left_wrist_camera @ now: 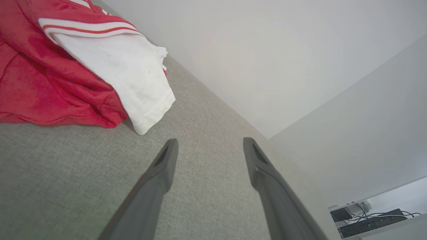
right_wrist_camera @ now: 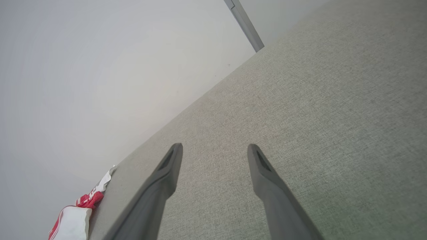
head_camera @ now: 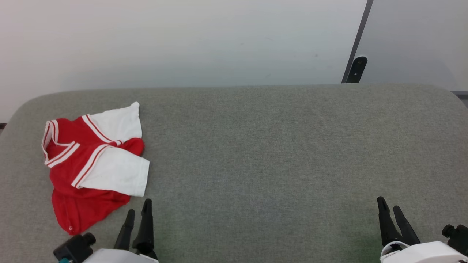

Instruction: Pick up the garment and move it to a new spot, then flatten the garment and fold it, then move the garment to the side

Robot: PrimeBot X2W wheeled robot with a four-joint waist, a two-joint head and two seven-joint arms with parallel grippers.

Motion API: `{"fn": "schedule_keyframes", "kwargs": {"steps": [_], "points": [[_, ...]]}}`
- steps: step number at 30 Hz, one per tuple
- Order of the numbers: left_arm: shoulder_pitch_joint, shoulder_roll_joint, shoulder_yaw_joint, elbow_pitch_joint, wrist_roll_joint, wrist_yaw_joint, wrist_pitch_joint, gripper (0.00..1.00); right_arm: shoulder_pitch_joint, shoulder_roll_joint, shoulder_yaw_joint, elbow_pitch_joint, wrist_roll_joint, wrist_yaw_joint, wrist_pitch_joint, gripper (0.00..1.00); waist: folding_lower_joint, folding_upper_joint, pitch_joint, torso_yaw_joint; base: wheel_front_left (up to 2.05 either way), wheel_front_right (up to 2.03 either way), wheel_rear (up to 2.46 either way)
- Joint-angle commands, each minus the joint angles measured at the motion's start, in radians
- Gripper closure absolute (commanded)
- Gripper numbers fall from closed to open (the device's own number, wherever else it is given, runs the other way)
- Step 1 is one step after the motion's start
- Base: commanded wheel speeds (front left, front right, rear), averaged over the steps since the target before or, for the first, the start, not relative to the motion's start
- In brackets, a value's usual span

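Logged left gripper and right gripper nearest, fingers of both spread wide, holding nothing | noted grey table | found garment crumpled at table's left, just beyond left gripper, untouched | judged 0 of 3 stages done, pick-up first | gained from left wrist view: keyboard; from head view: wall bracket

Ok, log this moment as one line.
stage: pre-pickup | shirt: crumpled, left end of table | left gripper: open, beside shirt, not touching | right gripper: open, empty, far right
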Motion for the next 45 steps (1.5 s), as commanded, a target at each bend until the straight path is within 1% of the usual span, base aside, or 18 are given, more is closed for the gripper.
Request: {"fn": "schedule_keyframes", "kwargs": {"steps": [1,2,8,23,45], "points": [[-0.001,0.005,-0.002,-0.018,0.036,0.004,-0.009,0.0,-0.002,0.0,0.002,-0.009,-0.038,0.001,-0.012,0.0,0.0,0.0,0.0,0.0,0.0,0.0,0.0],[-0.001,0.005,-0.002,-0.018,0.036,0.004,-0.009,0.0,-0.002,0.0,0.002,-0.009,-0.038,0.001,-0.012,0.0,0.0,0.0,0.0,0.0,0.0,0.0,0.0],[0.008,0.006,-0.008,-0.023,0.113,0.008,-0.027,0.0,0.001,0.001,0.008,-0.004,-0.122,0.001,-0.026,0.0,0.0,0.0,0.002,-0.002,0.0,0.0,0.0],[0.031,0.007,-0.027,-0.035,0.279,0.017,-0.068,0.0,0.015,0.0,0.021,-0.011,-0.285,0.001,-0.061,0.0,0.0,0.0,0.006,-0.002,0.0,0.0,0.0],[0.073,0.008,-0.05,-0.036,0.464,0.021,-0.12,0.0,0.05,0.005,0.021,-0.014,-0.449,0.001,-0.108,0.0,0.0,0.0,-0.003,0.0,0.0,0.0,0.0]]}}
